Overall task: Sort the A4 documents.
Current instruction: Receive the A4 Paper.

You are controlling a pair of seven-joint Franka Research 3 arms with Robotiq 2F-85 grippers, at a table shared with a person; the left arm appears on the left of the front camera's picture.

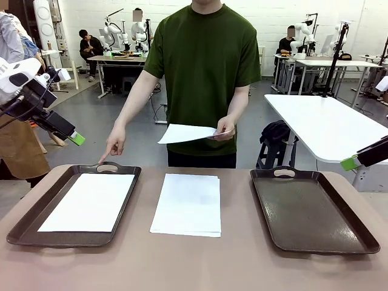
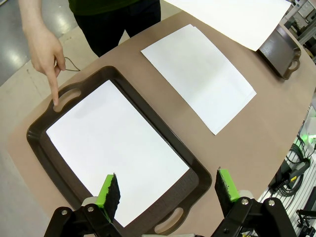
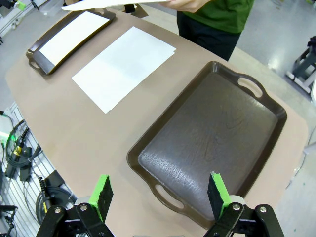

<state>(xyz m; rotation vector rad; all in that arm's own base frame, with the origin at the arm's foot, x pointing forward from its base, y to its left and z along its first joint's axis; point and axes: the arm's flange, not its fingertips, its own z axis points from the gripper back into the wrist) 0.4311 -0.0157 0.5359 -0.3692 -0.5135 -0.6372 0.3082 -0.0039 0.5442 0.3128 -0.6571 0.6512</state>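
Observation:
A stack of white A4 documents lies mid-table between two brown trays. One sheet lies flat in the left tray. The right tray holds nothing. The person holds another sheet in one hand, while the other hand points a finger at the left tray's far handle. My left gripper hangs open above the left tray's near end. My right gripper hovers open above the right tray's near side.
The person stands at the table's far edge, between the trays. A white table stands behind on the right. Cables and gear lie below the table's rim. Bare brown tabletop runs along the near side.

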